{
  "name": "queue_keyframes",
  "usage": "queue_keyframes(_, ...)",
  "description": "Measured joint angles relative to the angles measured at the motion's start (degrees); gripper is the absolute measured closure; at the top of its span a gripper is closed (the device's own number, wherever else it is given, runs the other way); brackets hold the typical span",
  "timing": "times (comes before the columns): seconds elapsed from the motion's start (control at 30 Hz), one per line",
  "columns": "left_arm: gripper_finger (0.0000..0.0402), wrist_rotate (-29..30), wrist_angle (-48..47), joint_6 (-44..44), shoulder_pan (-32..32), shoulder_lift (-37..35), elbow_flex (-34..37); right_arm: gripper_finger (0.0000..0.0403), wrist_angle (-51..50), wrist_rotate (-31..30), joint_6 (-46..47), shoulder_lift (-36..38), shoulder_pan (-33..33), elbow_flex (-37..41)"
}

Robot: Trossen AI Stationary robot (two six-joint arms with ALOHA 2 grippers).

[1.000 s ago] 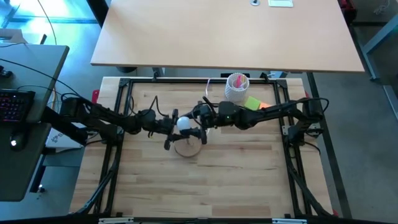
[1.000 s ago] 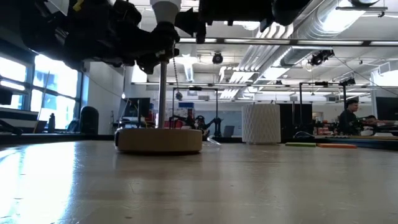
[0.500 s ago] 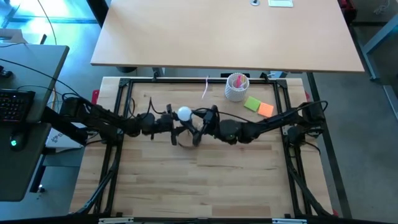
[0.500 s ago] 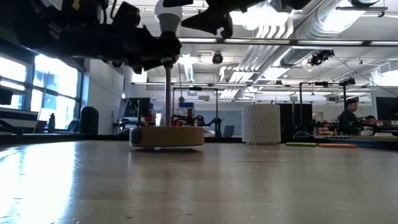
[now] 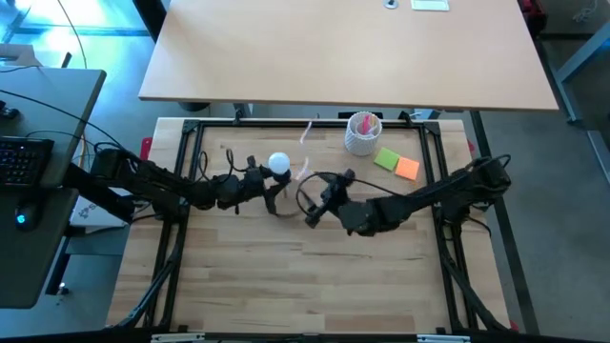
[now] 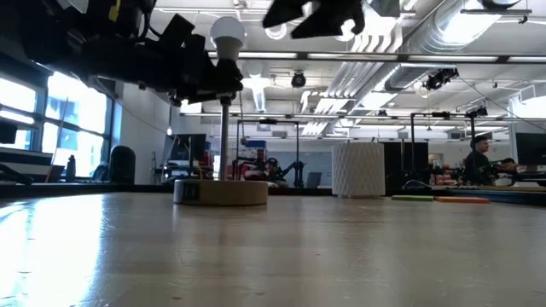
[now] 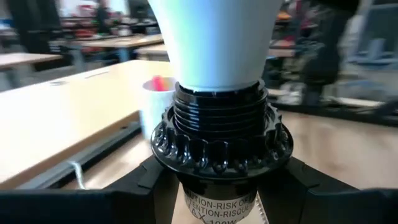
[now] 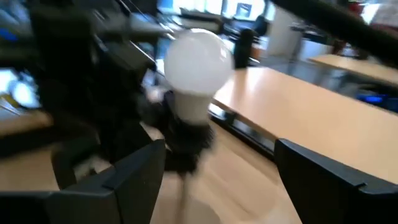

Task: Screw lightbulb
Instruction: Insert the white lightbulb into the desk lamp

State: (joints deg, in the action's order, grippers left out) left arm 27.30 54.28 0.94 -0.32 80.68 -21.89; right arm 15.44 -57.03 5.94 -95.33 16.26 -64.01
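Atop socket [image 7: 222, 140], lightbulb [image 5: 278, 163], left tool [image 5: 259, 183] gripping

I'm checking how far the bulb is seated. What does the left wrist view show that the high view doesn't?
Only the left wrist view: the black socket with its ribbed threads and notched collar, the lightbulb's neck sitting down in it with no metal base showing, and the left gripper's fingers on either side of the socket.

Only the high view: the right gripper, open and apart from the lamp, the green and orange pads, and both arms over the table.

Both: the lightbulb, the left gripper at the socket, and the white cup with pink contents.
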Motion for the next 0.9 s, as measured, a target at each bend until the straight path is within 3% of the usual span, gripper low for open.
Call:
queue_keyframes(0.1,0.0231,2.1,-0.3,-0.9,0.8,-0.5,0.0,0.0106,-9.7,-2.9,4.5,2.4,2.4,0.0)
queue_keyframes(0.3,0.0231,4.2,-1.7,-4.2,3.1,-5.6,0.4,0.0106,-17.6,-2.6,12.9,3.5,5.8,0.0)
queue_keyframes(0.5,0.0223,1.7,-6.1,4.8,4.8,-6.6,0.3,0.0106,-19.8,-2.5,16.2,1.9,6.4,0.0)
queue_keyframes(0.73,0.0186,-0.3,-7.5,4.6,7.8,-6.3,0.3,0.0106,-20.2,-2.0,17.6,1.1,6.4,0.0)
queue_keyframes(0.9,0.0180,-0.4,-8.6,1.3,9.1,-6.4,0.3,0.0105,-20.4,-1.9,17.2,1.1,6.4,0.0)
